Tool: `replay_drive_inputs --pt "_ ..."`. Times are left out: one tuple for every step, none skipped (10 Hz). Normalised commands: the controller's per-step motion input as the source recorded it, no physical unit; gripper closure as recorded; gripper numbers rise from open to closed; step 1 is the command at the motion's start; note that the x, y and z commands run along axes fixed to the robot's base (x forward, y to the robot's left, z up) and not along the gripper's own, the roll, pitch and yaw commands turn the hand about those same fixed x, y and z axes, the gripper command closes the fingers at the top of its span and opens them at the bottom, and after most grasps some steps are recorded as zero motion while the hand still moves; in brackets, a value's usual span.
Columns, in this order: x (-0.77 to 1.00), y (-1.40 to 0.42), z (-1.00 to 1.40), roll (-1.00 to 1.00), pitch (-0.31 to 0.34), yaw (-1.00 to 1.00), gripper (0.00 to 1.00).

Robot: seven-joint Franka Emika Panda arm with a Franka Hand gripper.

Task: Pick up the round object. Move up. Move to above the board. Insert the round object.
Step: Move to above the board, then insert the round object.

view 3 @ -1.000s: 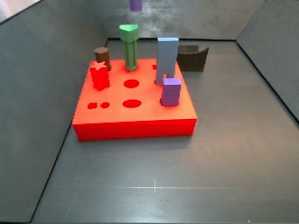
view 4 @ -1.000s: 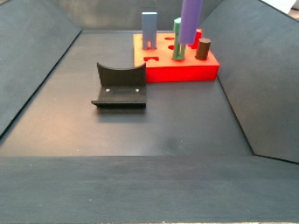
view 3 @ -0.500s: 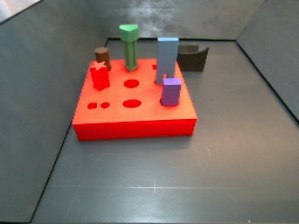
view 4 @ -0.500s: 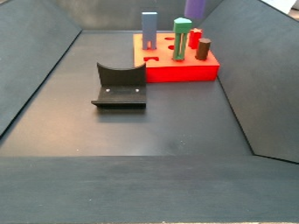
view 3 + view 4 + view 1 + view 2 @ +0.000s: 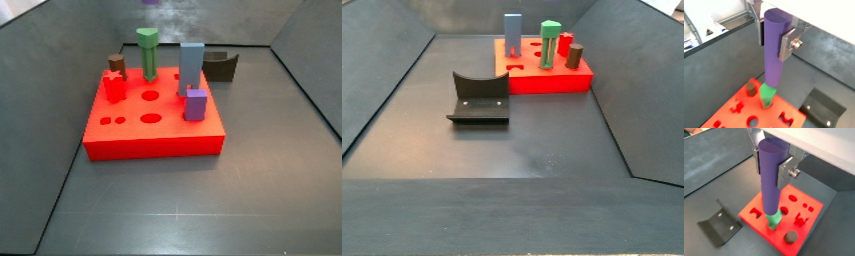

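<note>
So the pick-up part is looking done. In both wrist views the gripper [image 5: 775, 37] is hanging high over the red board [image 5: 731, 112], and its silver fingers [image 5: 788, 44] are clamping the round object [image 5: 773, 55] near its upper end. In a side view only the purple tip [image 5: 151, 2] is peeking in at the top edge, so the lift seems about done too.

What's left, I'd say, is lining it up over a free round hole [image 5: 783, 210] and pushing it in. It isn't seated yet.

The peg's long axis is running straight along the fingers, lower end pointing down at the board, right about over the green peg [image 5: 773, 221]. It's looking upright, not tilted, as far as I can tell.
</note>
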Motion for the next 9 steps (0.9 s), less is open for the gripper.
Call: replay_drive_inputs --pt "0.22 -1.0 0.06 0.0 0.111 0.01 1.0" --pt "0.23 -1.0 0.06 0.01 0.119 0.01 1.0" --pt "0.24 -1.0 0.06 0.0 0.129 0.01 1.0" --pt "0.27 -1.0 0.07 0.0 0.132 0.01 1.0" --pt "0.28 -1.0 0.08 0.01 0.127 0.01 1.0" --pt "0.22 -0.65 0.06 0.02 0.133 0.01 1.0" --pt "0.15 -0.33 0.04 0.03 0.119 0.01 1.0" --pt "0.11 -0.25 0.03 0.03 0.106 0.01 1.0" --pt "-0.1 0.3 -0.28 0.0 -0.009 0.0 1.0"
